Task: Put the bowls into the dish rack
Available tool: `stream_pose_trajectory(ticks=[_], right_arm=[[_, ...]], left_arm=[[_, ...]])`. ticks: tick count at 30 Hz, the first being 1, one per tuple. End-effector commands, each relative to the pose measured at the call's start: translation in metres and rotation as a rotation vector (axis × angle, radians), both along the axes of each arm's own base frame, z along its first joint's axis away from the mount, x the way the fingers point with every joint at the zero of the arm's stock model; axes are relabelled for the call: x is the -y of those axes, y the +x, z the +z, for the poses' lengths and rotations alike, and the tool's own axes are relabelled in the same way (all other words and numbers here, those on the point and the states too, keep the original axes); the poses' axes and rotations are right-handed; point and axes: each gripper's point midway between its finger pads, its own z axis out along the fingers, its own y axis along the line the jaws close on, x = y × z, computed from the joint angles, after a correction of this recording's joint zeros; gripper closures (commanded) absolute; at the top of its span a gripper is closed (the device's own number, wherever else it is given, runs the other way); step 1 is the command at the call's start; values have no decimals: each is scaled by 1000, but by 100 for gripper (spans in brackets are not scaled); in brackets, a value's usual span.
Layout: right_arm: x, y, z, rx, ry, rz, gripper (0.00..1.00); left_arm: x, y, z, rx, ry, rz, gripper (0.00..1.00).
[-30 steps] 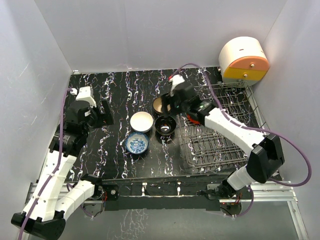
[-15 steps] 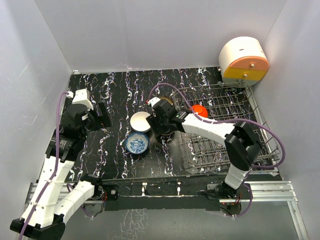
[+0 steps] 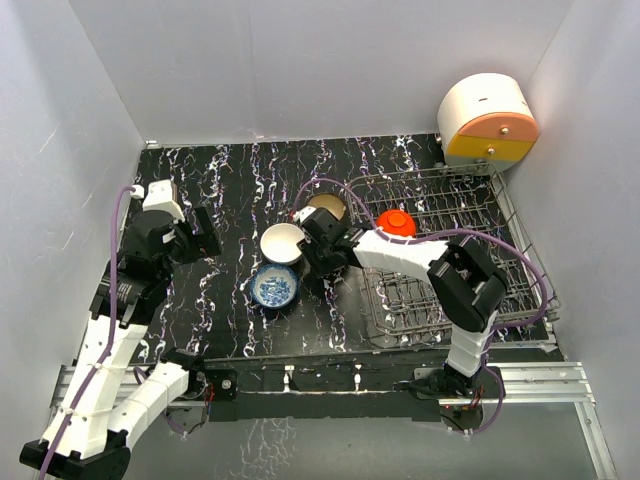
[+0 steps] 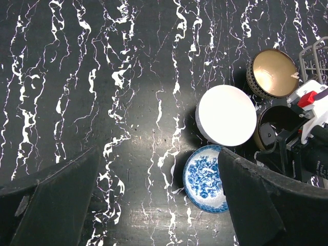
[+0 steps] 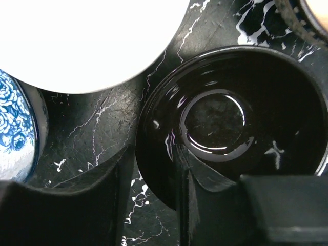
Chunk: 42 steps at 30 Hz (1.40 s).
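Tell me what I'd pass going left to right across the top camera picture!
Left gripper → white bowl → tan bowl → red bowl → drum.

The table is black with white marble veins. Around the glossy black bowl: a plain white bowl at nine o'clock, a blue-and-white floral bowl at eight, a gold-lined tan bowl at twelve, and an orange-red bowl at two. The rack is grey.
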Motion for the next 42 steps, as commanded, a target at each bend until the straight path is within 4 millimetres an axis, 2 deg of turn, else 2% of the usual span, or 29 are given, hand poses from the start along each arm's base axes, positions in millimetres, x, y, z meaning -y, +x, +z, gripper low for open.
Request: stream_pose_trajectory(ticks=[1, 4, 6, 10, 14, 18, 22, 25, 29, 31, 37, 40, 42], right_arm=[[-8, 8, 2, 37, 33, -4, 64], [-8, 8, 4, 39, 38, -9, 76], [-8, 8, 7, 42, 48, -13, 89], [-13, 3, 25, 45, 104, -6, 92], [-29, -10, 77, 58, 265, 55, 92], [-40, -25, 138, 97, 451, 132, 92], [-32, -28, 195, 126, 638, 147, 92], [-3, -12, 224, 152, 766, 77, 92], [62, 27, 245, 194, 942, -51, 92], [94, 40, 249, 200, 1029, -88, 92], [181, 68, 242, 232, 1179, -218, 92], [208, 74, 234, 242, 1276, -283, 92], [225, 81, 220, 219, 1343, -340, 92]], left_arm=[[-4, -5, -3, -5, 13, 10, 3], [-4, -5, -2, -5, 13, 11, 3], [-4, -5, -2, -4, 15, 12, 3], [-4, -4, -3, -6, 15, 13, 3], [-5, -5, -2, -6, 18, 12, 3], [-5, -5, -1, -2, 17, 13, 3], [-4, -5, -1, -1, 17, 10, 3], [-3, -4, 0, 2, 14, 2, 3], [0, -1, 2, 7, 9, -12, 3], [2, 0, 3, 4, 8, -19, 3], [3, 3, 5, 2, 19, -25, 3], [4, 4, 4, 2, 16, -30, 3], [5, 5, 3, -5, 16, -34, 3]])
